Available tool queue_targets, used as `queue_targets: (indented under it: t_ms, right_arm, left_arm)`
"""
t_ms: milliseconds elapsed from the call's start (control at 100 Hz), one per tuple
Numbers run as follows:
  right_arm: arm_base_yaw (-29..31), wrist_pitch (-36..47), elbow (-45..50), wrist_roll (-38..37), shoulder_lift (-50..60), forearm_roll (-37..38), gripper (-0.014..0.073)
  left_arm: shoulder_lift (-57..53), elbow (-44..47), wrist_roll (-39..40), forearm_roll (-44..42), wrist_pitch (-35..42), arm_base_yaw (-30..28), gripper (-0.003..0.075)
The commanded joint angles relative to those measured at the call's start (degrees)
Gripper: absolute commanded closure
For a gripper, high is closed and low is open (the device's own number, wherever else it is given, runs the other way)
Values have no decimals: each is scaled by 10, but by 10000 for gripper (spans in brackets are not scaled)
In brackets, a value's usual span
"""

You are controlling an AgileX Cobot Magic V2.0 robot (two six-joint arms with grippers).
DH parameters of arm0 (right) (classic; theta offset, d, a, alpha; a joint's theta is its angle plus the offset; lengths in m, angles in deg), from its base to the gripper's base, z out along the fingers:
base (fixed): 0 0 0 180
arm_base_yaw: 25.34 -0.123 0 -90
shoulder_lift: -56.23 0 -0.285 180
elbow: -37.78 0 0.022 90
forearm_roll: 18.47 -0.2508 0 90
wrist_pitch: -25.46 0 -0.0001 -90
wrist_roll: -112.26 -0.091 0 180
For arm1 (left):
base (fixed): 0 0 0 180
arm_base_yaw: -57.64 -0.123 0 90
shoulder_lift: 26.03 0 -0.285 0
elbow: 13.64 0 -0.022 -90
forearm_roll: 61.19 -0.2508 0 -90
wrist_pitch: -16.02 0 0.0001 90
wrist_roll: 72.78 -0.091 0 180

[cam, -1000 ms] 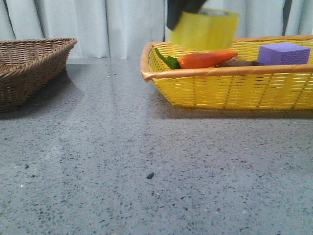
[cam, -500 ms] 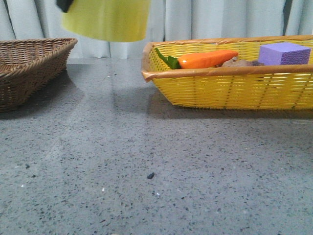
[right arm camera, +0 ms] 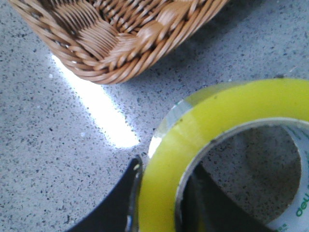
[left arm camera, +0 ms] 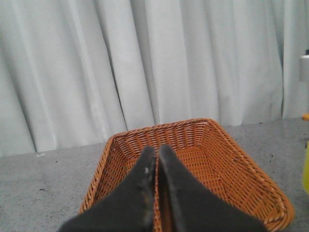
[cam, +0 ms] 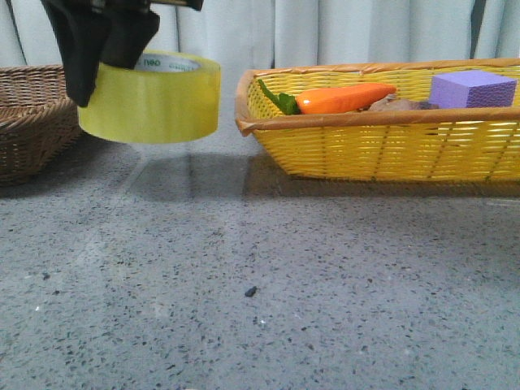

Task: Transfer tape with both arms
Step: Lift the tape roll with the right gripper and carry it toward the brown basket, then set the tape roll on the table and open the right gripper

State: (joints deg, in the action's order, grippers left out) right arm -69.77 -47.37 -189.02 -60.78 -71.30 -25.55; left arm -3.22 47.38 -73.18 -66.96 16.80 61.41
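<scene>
- Front view: the right gripper [cam: 97, 69] holds the tape [cam: 150, 97] by its wall, hanging just above the grey counter [cam: 260, 284] near its far left edge, between the brown wicker basket [cam: 32, 114] and the yellow basket [cam: 382, 138].
- Right wrist view: one finger [right arm camera: 118, 203] lies against the roll's yellow outer face and the other sits inside the white core, so the fingers are clamped across the wall of the roll.
- Left wrist view: the left gripper [left arm camera: 157, 166] has its fingers pressed together with nothing between them, pointing over the brown wicker basket.
- The roll looks stiff and fairly light; its glossy outer face is probably slick, while the core edge gives a firmer bite.
- For a handover, the free part of the roll's wall opposite the right fingers seems the best place to take hold.
- A carrot [cam: 345, 97] and a purple block [cam: 471, 88] lie in the yellow basket.
</scene>
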Motion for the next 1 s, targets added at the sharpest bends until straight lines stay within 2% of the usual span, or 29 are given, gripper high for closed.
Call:
queue_targets:
  t_ms: [0, 520, 590, 760, 990]
  right_arm:
    - [0, -19, -22, 8, 28, 4, 577]
    - [0, -12, -22, 8, -3, 13, 571]
    - [0, -11, -22, 8, -3, 13, 525]
    - [0, -7, -22, 8, -3, 13, 306]
    - [0, -9, -22, 8, 5, 13, 298]
  left_arm:
    - [11, -19, 4, 6, 39, -3, 741]
    - [11, -19, 4, 6, 39, -3, 741]
    - [11, -19, 4, 6, 39, -3, 741]
    - [11, -19, 4, 6, 39, -3, 741]
    - [11, -19, 4, 6, 27, -3, 741]
